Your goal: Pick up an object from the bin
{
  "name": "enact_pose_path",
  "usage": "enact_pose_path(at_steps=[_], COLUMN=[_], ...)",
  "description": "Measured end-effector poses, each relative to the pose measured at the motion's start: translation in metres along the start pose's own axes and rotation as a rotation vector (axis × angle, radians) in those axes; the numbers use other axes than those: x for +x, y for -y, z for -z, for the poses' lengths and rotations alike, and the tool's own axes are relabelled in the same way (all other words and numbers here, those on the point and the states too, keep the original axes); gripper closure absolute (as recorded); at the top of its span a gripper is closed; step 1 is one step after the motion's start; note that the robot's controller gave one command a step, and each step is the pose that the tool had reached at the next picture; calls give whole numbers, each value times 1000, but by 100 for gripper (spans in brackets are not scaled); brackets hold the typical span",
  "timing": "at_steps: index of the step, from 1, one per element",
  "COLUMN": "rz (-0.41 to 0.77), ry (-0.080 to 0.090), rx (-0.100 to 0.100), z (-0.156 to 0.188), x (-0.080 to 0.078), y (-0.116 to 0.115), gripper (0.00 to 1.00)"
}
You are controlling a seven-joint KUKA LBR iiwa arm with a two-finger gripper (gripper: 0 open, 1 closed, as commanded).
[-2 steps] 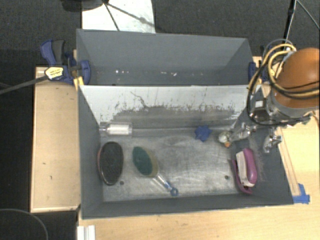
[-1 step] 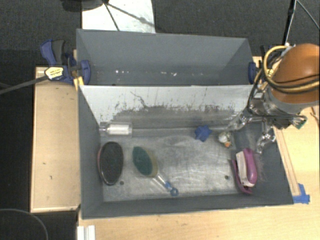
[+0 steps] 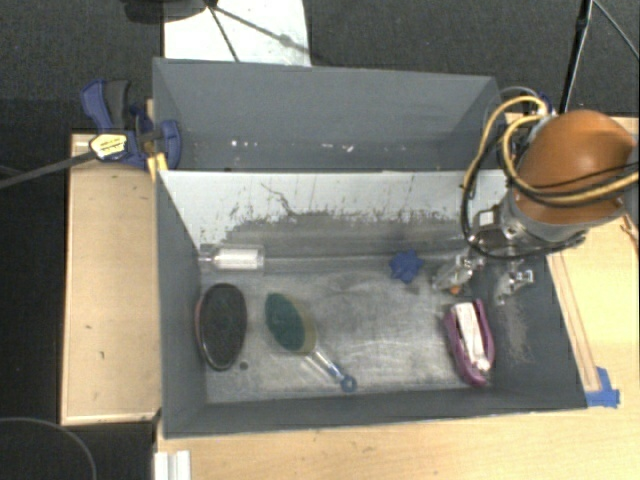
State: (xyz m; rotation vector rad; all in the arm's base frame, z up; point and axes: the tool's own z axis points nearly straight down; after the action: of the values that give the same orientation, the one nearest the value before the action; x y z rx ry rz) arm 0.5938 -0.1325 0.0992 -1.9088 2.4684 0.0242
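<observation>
Where the claw point(image 3: 484, 276) hovers, purple packet point(image 3: 470, 341) lies near.

The arm point(image 3: 548, 220) comes in from the right, its wrist capped by a rounded orange cover point(image 3: 572, 158) that sits above and right of the end effector point(image 3: 487, 272). Black and yellow cables point(image 3: 488, 140) loop directly above the end effector, which hangs downward below the grey wrist housing.

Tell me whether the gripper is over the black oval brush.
No: the gripper is at the right side; the black oval brush lies far left.
</observation>
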Motion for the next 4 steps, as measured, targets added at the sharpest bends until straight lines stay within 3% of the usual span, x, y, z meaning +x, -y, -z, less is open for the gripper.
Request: enact_pose_path(at_steps=[1, 2, 4], rz=[212, 211, 208], ry=[-23, -19, -23], rx=[2, 7, 0], z=[-27, -25, -6], x=[-21, -23, -25], y=[-46, -45, -44], gripper=[0, 100, 100])
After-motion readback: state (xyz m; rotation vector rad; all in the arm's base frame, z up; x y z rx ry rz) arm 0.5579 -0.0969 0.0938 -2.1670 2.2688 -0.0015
